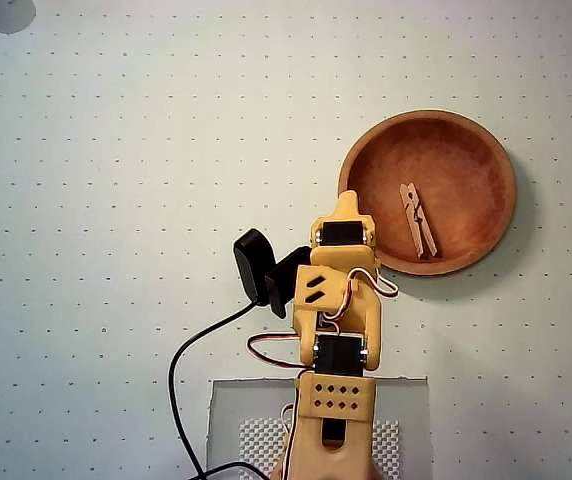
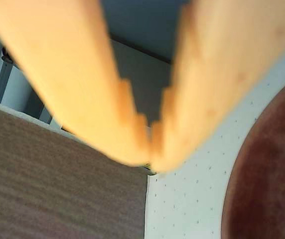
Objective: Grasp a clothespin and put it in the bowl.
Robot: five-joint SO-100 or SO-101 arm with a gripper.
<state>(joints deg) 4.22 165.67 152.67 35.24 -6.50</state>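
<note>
Overhead view: clothespin (image 1: 419, 219) right of pincer (image 1: 347, 203).

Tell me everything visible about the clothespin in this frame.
The clothespin is a slim, pale wooden spring pin lying flat inside the bowl, right of centre in the overhead view. It runs roughly top to bottom, tilted slightly, its lower end near the bowl's lower wall. A darker patch at its middle looks like the spring. Only the bowl touches it; the gripper sits apart at the bowl's left rim. The wrist view does not show it.
</note>
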